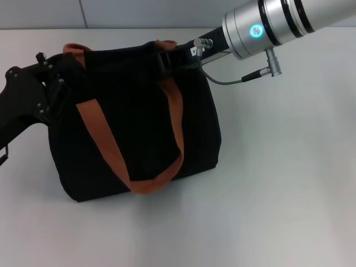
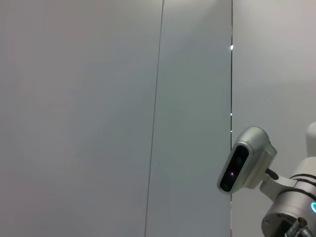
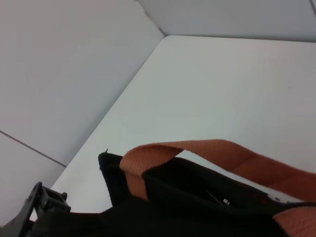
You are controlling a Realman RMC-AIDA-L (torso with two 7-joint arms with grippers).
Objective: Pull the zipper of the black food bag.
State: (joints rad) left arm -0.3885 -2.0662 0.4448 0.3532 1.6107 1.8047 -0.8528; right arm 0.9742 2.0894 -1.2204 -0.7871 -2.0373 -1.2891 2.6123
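Observation:
The black food bag stands on the white table, with two orange-brown strap handles. My left gripper is against the bag's upper left end. My right gripper reaches in from the upper right and sits at the bag's top edge, by the far strap. The right wrist view shows the bag's top, a strap and a tiny silver piece in the black seam, which looks like the zipper pull. The zipper is hidden in the head view.
The white table spreads to the right and front of the bag. A grey wall runs behind it. The left wrist view shows only the wall and my right arm's wrist camera.

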